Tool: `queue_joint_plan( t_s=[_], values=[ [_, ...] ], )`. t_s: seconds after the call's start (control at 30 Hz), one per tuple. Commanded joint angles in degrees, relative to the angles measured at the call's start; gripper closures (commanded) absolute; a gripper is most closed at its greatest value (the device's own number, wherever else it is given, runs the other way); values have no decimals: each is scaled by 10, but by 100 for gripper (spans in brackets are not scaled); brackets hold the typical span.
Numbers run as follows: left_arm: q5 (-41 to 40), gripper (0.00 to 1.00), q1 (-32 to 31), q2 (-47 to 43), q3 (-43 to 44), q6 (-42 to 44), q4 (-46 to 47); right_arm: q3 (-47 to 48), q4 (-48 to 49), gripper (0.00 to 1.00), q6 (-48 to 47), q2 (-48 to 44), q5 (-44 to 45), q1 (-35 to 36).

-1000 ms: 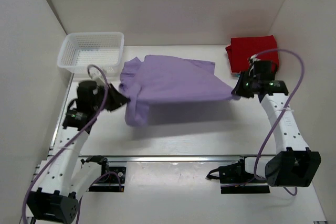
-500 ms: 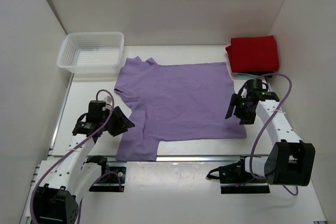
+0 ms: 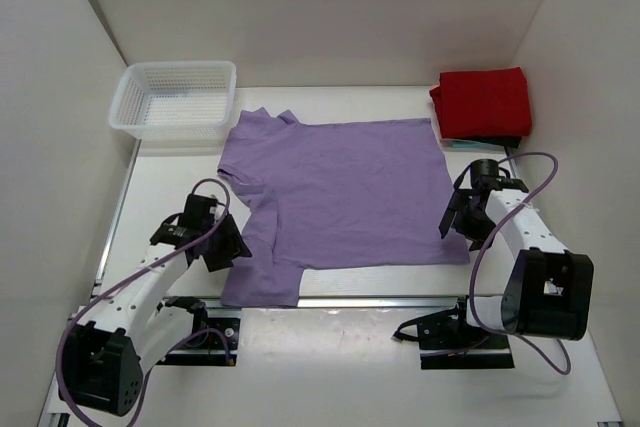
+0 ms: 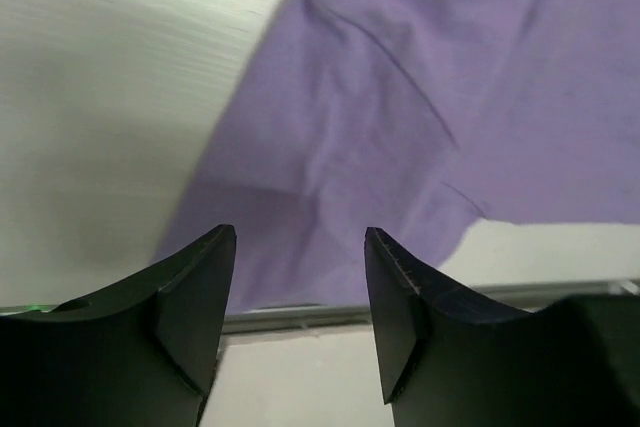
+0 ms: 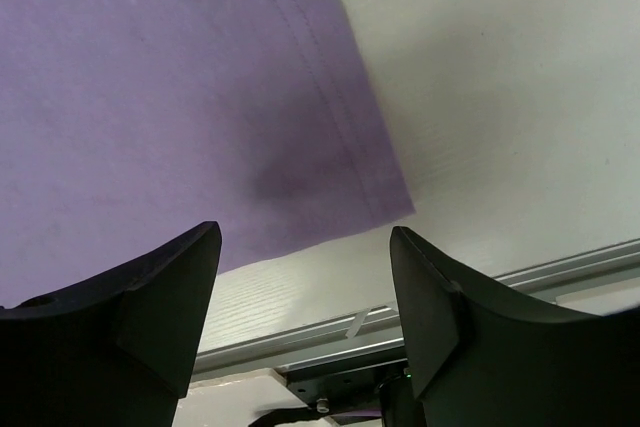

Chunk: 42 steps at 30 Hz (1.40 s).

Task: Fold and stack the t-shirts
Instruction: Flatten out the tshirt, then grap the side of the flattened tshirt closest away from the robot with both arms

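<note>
Lying flat on surface [image 3: 165, 182]: purple t-shirt [image 3: 340, 187], just right of basket [image 3: 178, 66] | red t-shirt [image 3: 482, 102] folded, far right of basket | left jaws, right jaws parted, empty | folding, stacking remain

Item one: plain lavender-purple cloth short-sleeved t-shirt [image 3: 345, 187], unfolded, spread flat across the middle of the table [image 3: 165, 172], lightly creased, one sleeve reaching the near edge.
Item two: plain bright red cloth t-shirt [image 3: 482, 102], folded square, far right corner.
</note>
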Motion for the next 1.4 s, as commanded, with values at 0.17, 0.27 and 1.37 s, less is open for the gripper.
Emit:
queue_joint_plan(
  t_s=[0.17,0.27,1.37],
  values=[
    [-105,36,-28,56,-2,17,-37,-7,15,34,9,-9,12,-15],
    [-132,36,-44,82,6,2,-51,-2,14,35,9,-12,13,-18],
    [-71,100,-29,-21,77,-40,-166,-44,64,100,33,21,-14,-20]
  ],
)
